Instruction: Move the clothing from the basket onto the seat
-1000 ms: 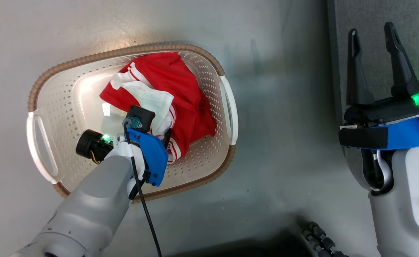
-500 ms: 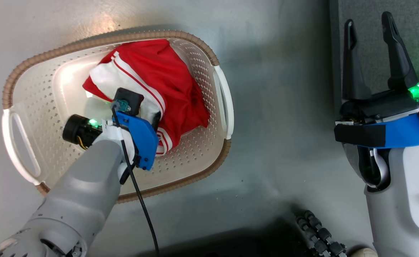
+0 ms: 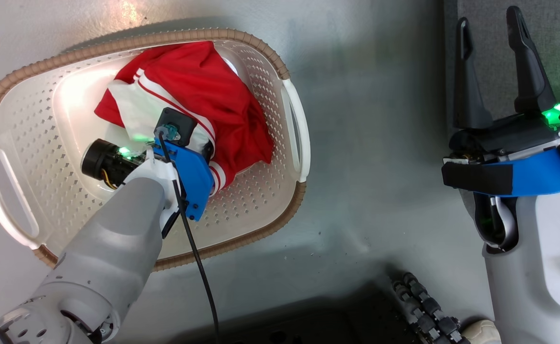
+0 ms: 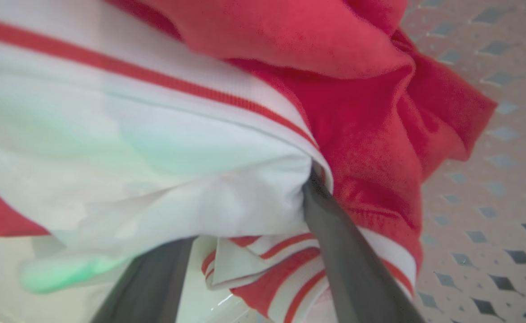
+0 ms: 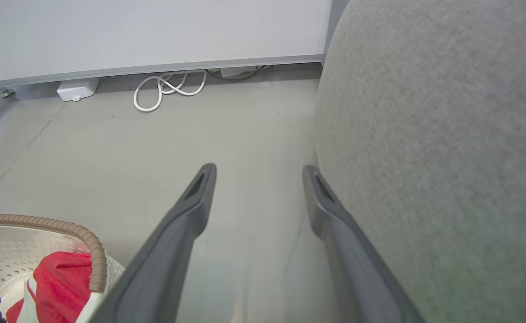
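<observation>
The likeliest slip is at the left end effector (image 4: 251,211). Its fingers (image 4: 348,260) stand wide apart and reach into the folds of the clothing (image 3: 203,91). If they close on the thin white striped hem alone, the cloth may slide out on the lift. One garment might also come up while the other drags and drops back. A fingertip catching in the perforated wall could tug the light basket (image 3: 260,205) along the floor (image 3: 370,157).

As it stands, that end effector grips nothing. One finger presses against the striped trim and the other runs under the white fabric; its tip is hidden, so how deep it sits cannot be judged.

The red bundle lies heaped inside the basket, toward the end nearer the seat (image 5: 424,134). The basket stands on the floor, apart from the grey seat. The right end effector (image 5: 258,172) hangs fully spread and empty, just beside the seat's rounded edge.
</observation>
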Controlling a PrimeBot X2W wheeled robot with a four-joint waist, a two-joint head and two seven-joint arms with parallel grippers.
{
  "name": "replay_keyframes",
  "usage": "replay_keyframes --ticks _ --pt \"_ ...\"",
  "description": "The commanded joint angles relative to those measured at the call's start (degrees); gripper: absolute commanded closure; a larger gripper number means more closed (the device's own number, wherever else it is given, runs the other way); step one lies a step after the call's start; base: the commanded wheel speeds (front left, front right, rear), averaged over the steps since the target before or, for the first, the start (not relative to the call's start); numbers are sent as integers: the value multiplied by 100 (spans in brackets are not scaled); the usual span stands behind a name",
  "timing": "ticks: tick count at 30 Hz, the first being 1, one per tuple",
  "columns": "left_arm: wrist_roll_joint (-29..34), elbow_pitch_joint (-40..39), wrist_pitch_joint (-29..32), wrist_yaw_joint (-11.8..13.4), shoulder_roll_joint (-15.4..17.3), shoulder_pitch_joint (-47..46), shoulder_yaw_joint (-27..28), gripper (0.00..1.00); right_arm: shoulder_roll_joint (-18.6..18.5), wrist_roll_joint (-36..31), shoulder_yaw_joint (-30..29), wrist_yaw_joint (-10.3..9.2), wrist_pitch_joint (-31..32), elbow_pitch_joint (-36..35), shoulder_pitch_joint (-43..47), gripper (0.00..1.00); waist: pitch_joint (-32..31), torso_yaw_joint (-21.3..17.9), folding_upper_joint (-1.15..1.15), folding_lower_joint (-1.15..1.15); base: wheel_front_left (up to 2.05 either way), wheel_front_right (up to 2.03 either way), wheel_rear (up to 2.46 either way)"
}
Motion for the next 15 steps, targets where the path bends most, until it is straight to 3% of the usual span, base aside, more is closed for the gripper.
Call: replay_keyframes --ticks 1,2,15 --pt "29 20 3 -1 3 -91 -49 93 -30 43 -74 -1 10 85 -37 0 11 -7 0 0 0 0 0" --pt "30 24 -15 -3 8 -96 -55 100 -28 46 -79 -2 10 90 -38 0 13 -9 0 0 0 0 0" --pt "-21 44 -124 -38 -89 -55 -129 100 -33 19 -128 -6 8 132 -73 0 -138 68 0 0 0 0 0"
